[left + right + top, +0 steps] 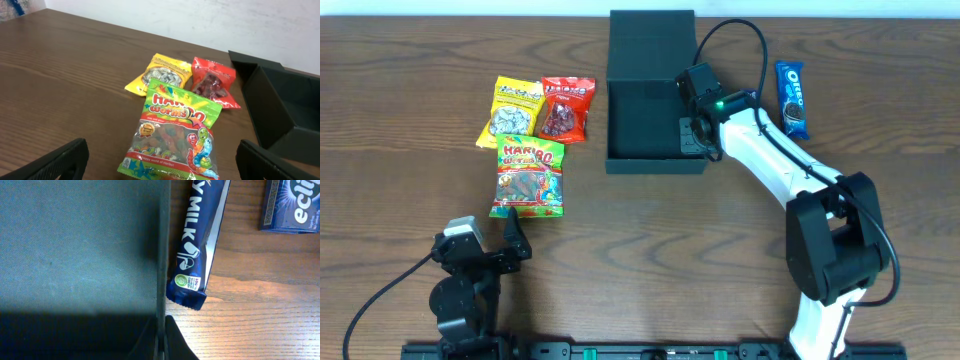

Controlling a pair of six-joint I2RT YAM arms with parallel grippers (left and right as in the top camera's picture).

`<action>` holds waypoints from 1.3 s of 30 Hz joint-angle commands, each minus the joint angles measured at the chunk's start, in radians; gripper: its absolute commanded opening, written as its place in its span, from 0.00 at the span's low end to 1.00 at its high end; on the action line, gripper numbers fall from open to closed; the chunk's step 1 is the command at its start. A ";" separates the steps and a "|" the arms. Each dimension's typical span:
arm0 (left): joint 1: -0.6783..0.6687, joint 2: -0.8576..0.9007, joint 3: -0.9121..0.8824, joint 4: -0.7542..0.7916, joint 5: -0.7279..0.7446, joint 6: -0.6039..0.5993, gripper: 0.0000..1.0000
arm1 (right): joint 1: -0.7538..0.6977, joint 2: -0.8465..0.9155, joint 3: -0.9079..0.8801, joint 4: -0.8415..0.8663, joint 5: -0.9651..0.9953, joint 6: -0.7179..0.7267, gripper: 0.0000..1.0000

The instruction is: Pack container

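Near edge, left side: the left gripper [506,236] hovers low over the brown wood-grain counter [650,260], its jaws spread wide and holding nothing; both dark fingers [55,162] frame the left wrist view. Just beyond them lies a green plastic bag of gummy worms [529,177], flat and face up. Behind it, side by side and touching, are a yellow foil snack packet [514,108] and a red foil snack packet [566,108], the yellow one partly under the green bag's top edge. Centre, far half: the dark teal-black matte rectangular container [640,120] stands open, its flap lid folded back toward the far edge. The right gripper [161,330] sits at the container's right wall, jaws closed on that thin wall from either side. Just outside the wall lies a blue chocolate-bar wrapper lettered "MILK" [197,240]; further right are a blue box lettered "ecli" [292,205] and a blue Oreo packet [793,98].
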 commanded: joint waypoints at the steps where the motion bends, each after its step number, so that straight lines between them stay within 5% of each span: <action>1: 0.000 -0.006 -0.024 -0.009 -0.007 0.011 0.95 | -0.016 0.007 -0.006 -0.020 0.002 -0.030 0.19; 2: 0.000 -0.006 -0.025 -0.009 -0.007 0.011 0.95 | -0.016 0.007 -0.006 -0.021 0.002 -0.030 0.44; 4: 0.000 -0.006 -0.024 -0.009 -0.007 0.011 0.95 | -0.016 0.006 -0.005 -0.024 -0.006 -0.030 0.72; 11: 0.000 -0.006 -0.024 -0.009 -0.007 0.011 0.95 | -0.016 -0.113 0.119 -0.165 -0.077 -0.030 0.99; 28: 0.000 -0.006 -0.024 -0.009 -0.007 0.011 0.95 | -0.016 -0.729 0.249 -0.447 -0.074 -0.076 0.99; 39: 0.000 -0.006 -0.024 -0.009 -0.007 0.011 0.95 | -0.015 -0.845 0.249 -0.721 -0.108 -0.076 0.99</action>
